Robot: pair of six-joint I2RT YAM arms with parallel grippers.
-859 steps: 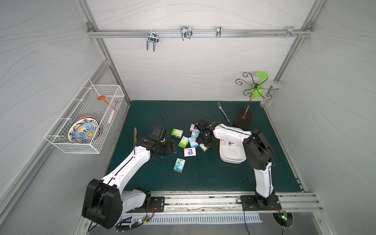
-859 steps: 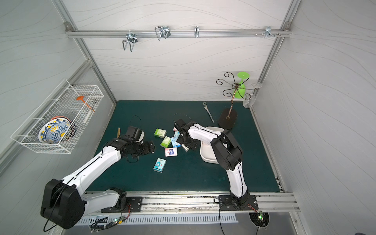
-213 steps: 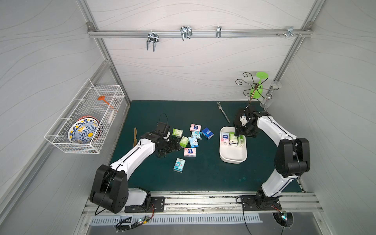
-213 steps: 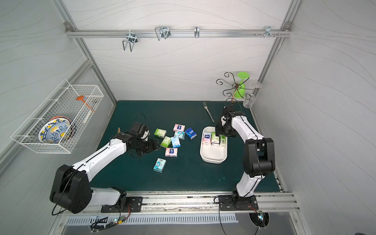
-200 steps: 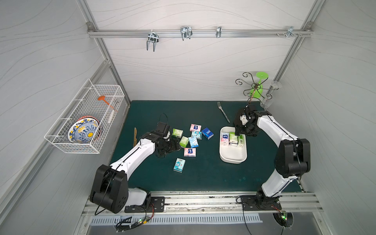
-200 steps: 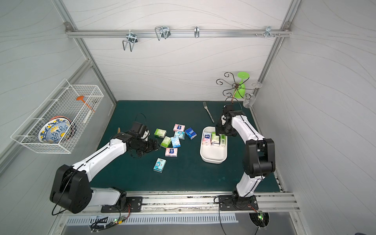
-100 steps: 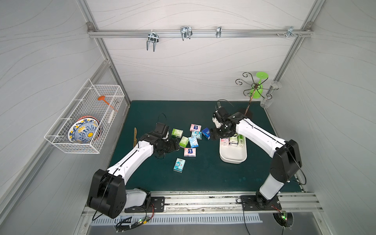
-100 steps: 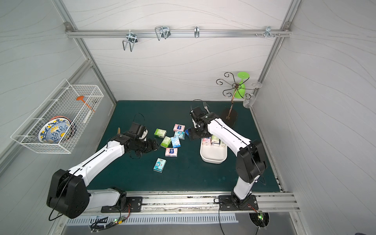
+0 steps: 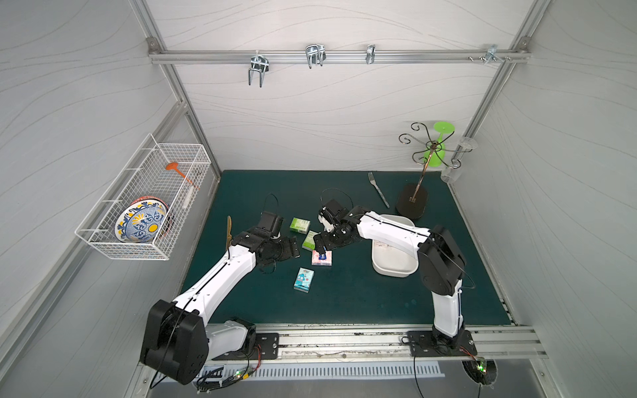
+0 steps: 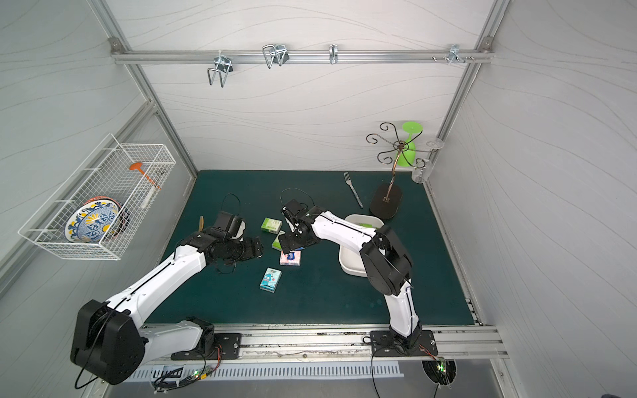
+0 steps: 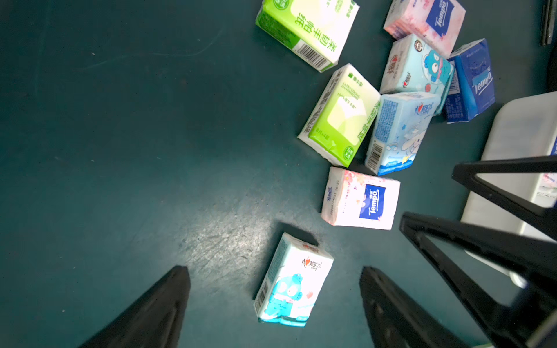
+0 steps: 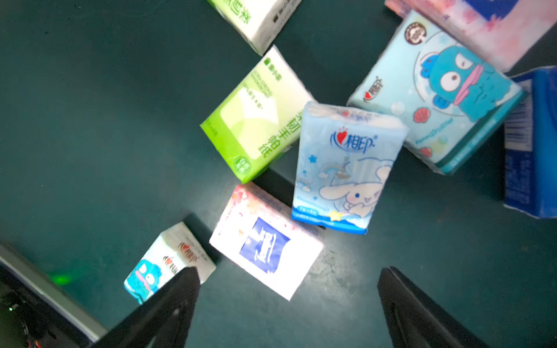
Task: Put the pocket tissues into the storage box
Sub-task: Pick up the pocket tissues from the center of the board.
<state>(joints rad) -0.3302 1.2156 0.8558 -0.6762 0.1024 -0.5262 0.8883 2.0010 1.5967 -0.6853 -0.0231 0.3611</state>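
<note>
Several pocket tissues lie loose mid-mat: two green packets (image 9: 299, 224) (image 9: 309, 240), a pink one (image 9: 322, 257) (image 12: 265, 241) and a light blue cartoon one (image 9: 304, 279) (image 11: 294, 286). The wrist views add more light blue packets (image 12: 346, 168), a dark blue one (image 11: 470, 81) and another pink one (image 11: 425, 21). My right gripper (image 9: 322, 244) (image 12: 291, 271) hangs open just above the near pink packet, holding nothing. My left gripper (image 9: 289, 249) (image 11: 274, 271) is open, the cartoon packet ahead between its fingers. The white storage box (image 9: 396, 270) (image 10: 348, 265) sits right of the cluster, partly hidden under my right arm.
A fork (image 9: 379, 194) and a dark-based metal stand (image 9: 412, 205) holding a green glass (image 9: 439, 144) are at the back right. A wooden stick (image 9: 228, 232) lies beside my left arm. A wire basket (image 9: 144, 200) with a painted plate hangs on the left wall.
My right arm has swung left from over the storage box to the loose packets, and its jaws have opened wider. The left arm has barely moved.
</note>
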